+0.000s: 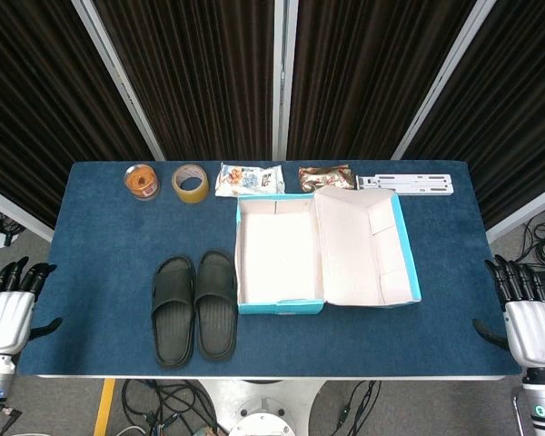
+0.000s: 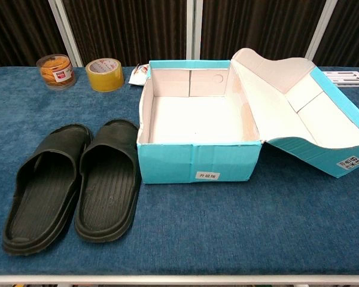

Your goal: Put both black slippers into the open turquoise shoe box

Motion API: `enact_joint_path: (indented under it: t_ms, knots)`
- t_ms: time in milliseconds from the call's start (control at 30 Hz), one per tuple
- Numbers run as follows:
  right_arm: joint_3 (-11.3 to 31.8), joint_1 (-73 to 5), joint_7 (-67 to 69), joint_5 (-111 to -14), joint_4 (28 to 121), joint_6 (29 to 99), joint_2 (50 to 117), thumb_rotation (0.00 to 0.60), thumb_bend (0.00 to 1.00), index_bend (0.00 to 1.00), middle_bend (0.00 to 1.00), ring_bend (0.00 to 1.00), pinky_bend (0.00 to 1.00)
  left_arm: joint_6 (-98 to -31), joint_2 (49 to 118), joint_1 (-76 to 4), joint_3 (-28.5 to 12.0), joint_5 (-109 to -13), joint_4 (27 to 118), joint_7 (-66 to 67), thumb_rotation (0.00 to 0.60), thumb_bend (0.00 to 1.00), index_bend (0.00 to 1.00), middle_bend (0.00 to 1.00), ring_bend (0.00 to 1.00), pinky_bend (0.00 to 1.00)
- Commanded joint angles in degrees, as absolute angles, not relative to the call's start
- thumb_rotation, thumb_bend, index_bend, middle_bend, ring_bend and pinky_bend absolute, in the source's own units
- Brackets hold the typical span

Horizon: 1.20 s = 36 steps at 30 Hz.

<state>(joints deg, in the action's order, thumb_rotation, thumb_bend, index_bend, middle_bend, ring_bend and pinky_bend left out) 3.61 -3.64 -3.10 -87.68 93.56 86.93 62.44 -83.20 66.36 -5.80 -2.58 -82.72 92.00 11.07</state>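
We see even, bright overhead light in both views, sharp throughout. The blue cloth-covered counter (image 1: 100, 272) shows no glare; the open turquoise cardboard shoe box (image 2: 194, 164) casts only a soft shadow. The chest view bends slightly at its edges.

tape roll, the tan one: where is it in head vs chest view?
Head view: the tape roll lies at the far edge of the table, left of centre, between the round clear tub and a snack packet.
Chest view: the tape roll is upper left, just right of the same tub.
Shared landmark: the turquoise shoe box, to the right of the roll and nearer the robot in both.
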Motion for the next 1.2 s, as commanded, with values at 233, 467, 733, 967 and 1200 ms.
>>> enact_joint_path:
  t_ms: [233,467,733,967,1200]
  knots:
    - [3.3,-3.0,-2.7,-88.2,93.3,87.8,62.3,0.6,0.07,0.0,0.02,0.0,0.01,-81.7,65.5,-6.5,-2.4,-82.7,93.2,10.6,0.6,0.0,0.16,0.15,0.03,0.1]
    - [3.4,-2.6,-2.4,-89.1,92.6,89.2,61.5,0.6,0.07,0.0,0.02,0.0,0.01,-79.5,64.2,-9.6,-4.0,-84.0,94.3,9.4,0.6,0.0,0.19,0.15,0.08,0.15]
    - [3.9,-3.8,-4.2,-90.7,93.3,88.7,59.2,0.6,0.07,0.0,0.02,0.0,0.03,-69.0,63.2,-18.3,-7.5,-82.8,97.8,5.6,0.6,0.0,0.22,0.22,0.45,0.77]
    - [4.5,-5.0,-4.6,-91.0,94.0,87.7,57.8,0.6,0.07,0.0,0.02,0.0,0.04,-56.0,67.5,-27.0,-9.3,-76.3,97.7,6.8,0.6,0.0,0.22,0.26,0.68,0.91]
    - [4.6,-5.4,-4.4,-90.7,94.4,87.0,57.0,0.6,0.07,0.0,0.02,0.0,0.05,-48.2,72.2,-33.4,-10.8,-64.5,100.5,12.1,0.6,0.0,0.2,0.21,0.71,0.93]
